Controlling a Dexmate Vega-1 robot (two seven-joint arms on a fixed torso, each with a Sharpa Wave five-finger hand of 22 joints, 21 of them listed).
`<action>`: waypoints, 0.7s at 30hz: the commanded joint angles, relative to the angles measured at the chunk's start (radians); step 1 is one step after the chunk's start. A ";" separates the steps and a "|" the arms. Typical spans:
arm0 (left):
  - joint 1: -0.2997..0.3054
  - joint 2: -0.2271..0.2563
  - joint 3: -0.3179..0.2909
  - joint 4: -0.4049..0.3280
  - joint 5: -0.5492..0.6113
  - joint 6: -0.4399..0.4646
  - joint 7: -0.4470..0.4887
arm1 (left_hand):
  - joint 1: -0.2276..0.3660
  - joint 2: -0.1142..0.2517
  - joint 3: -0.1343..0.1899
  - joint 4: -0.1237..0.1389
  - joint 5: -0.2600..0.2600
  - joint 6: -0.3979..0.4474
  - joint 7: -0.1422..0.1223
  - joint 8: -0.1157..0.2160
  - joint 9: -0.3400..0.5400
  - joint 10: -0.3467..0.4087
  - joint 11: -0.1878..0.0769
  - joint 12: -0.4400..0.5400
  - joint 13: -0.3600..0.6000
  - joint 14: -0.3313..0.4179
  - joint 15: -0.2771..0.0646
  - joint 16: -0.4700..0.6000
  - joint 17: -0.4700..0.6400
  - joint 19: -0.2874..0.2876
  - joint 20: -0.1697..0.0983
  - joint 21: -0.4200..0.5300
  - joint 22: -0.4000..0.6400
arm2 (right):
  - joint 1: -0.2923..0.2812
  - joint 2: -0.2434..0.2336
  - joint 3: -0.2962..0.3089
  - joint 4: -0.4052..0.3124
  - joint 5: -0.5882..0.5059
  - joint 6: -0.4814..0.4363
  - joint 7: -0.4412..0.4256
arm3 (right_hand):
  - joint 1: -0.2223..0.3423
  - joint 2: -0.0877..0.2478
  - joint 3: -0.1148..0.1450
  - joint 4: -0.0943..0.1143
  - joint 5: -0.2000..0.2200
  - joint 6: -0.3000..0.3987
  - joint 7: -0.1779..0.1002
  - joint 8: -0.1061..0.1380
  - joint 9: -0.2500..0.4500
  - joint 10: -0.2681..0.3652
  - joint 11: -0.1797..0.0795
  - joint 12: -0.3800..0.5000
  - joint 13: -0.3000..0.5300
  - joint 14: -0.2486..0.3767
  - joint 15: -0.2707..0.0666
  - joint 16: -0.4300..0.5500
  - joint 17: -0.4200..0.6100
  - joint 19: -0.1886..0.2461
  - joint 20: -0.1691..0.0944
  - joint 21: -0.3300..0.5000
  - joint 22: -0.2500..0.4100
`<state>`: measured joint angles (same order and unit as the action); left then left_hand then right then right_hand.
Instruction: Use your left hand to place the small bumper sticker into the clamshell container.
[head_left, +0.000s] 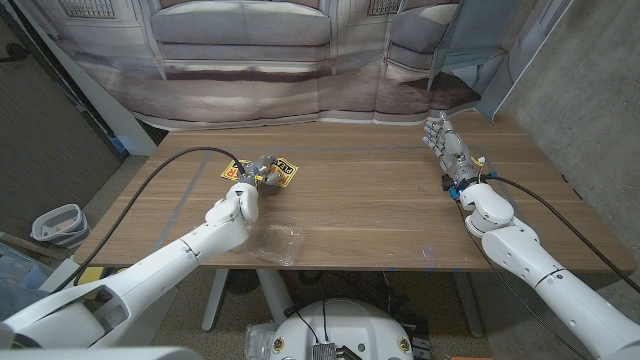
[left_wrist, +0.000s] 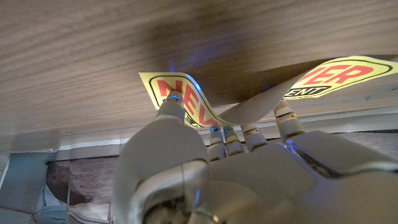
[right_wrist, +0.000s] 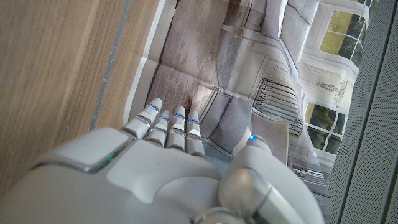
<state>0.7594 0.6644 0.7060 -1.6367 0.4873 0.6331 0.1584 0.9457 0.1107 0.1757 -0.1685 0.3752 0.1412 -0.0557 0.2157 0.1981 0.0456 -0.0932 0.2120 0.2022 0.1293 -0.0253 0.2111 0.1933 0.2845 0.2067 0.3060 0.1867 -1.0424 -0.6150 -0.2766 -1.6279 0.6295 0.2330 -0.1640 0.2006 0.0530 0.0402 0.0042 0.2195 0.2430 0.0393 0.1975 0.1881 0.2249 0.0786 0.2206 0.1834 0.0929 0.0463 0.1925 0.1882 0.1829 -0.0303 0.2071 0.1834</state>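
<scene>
One sticker (head_left: 262, 171) (yellow), one clamshell container (head_left: 277, 242)

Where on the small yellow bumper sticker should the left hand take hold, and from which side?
Probably at the middle of the bumper sticker, from above. The left wrist view shows it buckled up off the table there between the left hand fingertips, giving something to pinch; its ends look flat.

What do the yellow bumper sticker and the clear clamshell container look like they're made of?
The yellow bumper sticker looks like thin glossy vinyl or coated paper: it bows limply where the left hand touches it. The clear clamshell container seems thin transparent plastic; the wood grain shows through.
</scene>
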 joint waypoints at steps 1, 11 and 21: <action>0.004 -0.014 -0.005 0.000 -0.002 0.006 0.021 | 0.043 0.014 0.022 -0.002 -0.018 0.007 0.004 0.000 0.003 0.011 0.000 0.004 0.002 0.029 0.003 0.008 0.006 0.040 0.000 0.015 0.007 | -0.005 -0.002 0.003 -0.002 0.004 0.001 0.001 | 0.005 0.008 0.001 -0.004 0.002 0.012 0.002 0.002 0.003 0.010 -0.001 0.002 0.006 0.012 -0.001 -0.001 0.001 0.003 0.007 -0.003 0.003; 0.024 -0.031 -0.026 -0.005 0.006 0.007 0.080 | 0.149 0.062 0.089 0.005 -0.094 0.045 0.016 0.011 0.007 0.059 0.002 0.016 0.003 0.087 -0.005 0.021 0.018 0.116 -0.005 0.035 0.003 | -0.007 -0.004 0.002 -0.005 0.001 0.005 0.005 | 0.005 0.009 0.000 -0.005 0.002 0.013 0.002 0.002 0.003 0.011 0.000 0.002 0.006 0.013 -0.002 -0.001 0.001 0.004 0.007 -0.003 0.003; 0.038 -0.044 -0.044 -0.014 0.013 0.010 0.122 | 0.184 0.060 0.125 0.019 -0.147 0.122 0.009 0.033 0.009 0.138 -0.010 0.036 0.004 0.144 -0.022 0.033 0.025 0.158 -0.044 0.041 -0.001 | -0.007 -0.005 0.005 -0.009 0.004 0.004 0.004 | 0.005 0.009 0.000 -0.005 0.001 0.014 0.003 0.003 0.003 0.012 -0.001 0.002 0.006 0.013 -0.002 -0.001 0.002 0.004 0.007 -0.003 0.003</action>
<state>0.7799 0.6349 0.6853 -1.6385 0.4912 0.6440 0.2331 1.1166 0.1738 0.2886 -0.1547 0.2368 0.2440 -0.0462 0.2403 0.2028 0.1577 -0.1006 0.2379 0.2026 0.2553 -0.0392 0.2335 0.2160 0.4356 0.1729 0.3444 0.1873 -1.0488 -0.6182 -0.2741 -1.6334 0.6317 0.2356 -0.1612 0.2006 0.0529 0.0402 0.0043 0.2195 0.2522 0.0411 0.1975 0.1880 0.2286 0.0750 0.2206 0.1834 0.0983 0.0410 0.1925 0.1886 0.1829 -0.0303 0.2071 0.1834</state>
